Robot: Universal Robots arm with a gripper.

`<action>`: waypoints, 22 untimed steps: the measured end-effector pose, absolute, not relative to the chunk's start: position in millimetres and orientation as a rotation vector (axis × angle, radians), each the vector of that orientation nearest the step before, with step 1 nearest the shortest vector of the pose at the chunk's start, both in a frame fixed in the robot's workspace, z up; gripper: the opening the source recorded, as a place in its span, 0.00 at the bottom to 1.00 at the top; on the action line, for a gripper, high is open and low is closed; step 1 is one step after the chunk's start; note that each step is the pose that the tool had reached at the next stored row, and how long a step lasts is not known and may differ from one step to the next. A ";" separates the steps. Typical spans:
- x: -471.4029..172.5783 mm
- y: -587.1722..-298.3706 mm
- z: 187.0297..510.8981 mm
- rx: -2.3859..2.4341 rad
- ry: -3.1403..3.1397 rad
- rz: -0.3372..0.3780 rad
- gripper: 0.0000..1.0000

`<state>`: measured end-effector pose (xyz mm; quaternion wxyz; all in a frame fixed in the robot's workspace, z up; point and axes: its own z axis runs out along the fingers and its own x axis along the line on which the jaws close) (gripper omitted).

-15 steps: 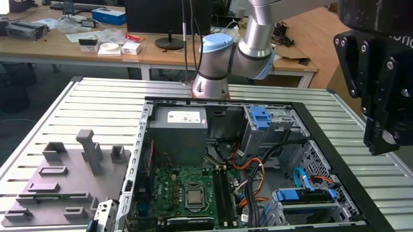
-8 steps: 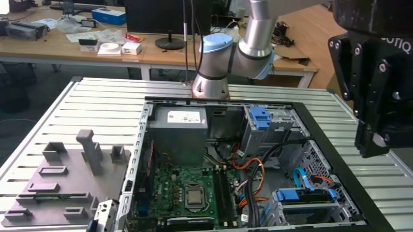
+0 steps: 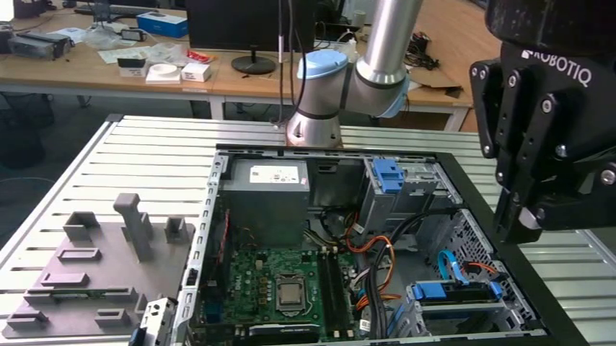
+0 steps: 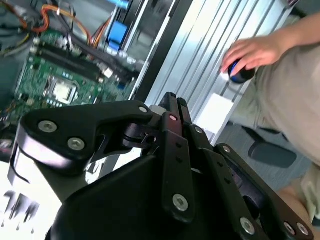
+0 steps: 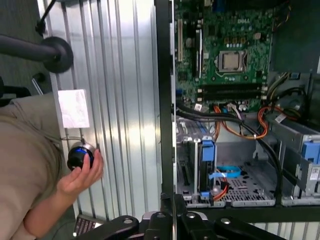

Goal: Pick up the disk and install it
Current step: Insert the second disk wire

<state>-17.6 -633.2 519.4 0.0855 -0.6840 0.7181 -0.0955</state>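
Black two-finger gripper (image 3: 527, 223), fingers together and holding nothing, poised over the rim of the open black computer case (image 3: 529, 288); flat silver metal disk (image 3: 152, 317) in its blue plastic frame apparently seated in the drive bay at the exterior view's lower right, just inside the case wall, below the gripper; likely stiff, fairly heavy, smooth-faced, shock-sensitive, best gripped across the frame's long edges; ribbed aluminium table (image 3: 144, 144); cluttered wooden desks (image 3: 241, 83) behind; a person's hand (image 5: 82, 177) on a dark round knob (image 5: 80, 157).

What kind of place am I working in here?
Probably a robotics lab or workshop: an open computer case sits on a slotted metal table, and cluttered wooden desks with a monitor stand behind.
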 end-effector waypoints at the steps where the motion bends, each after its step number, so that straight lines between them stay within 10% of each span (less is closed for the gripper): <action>1: -17.6 -633.3 519.3 -2.044 2.145 -0.278 0.16; 22: -17.6 -633.2 519.4 -2.049 2.150 -0.269 0.16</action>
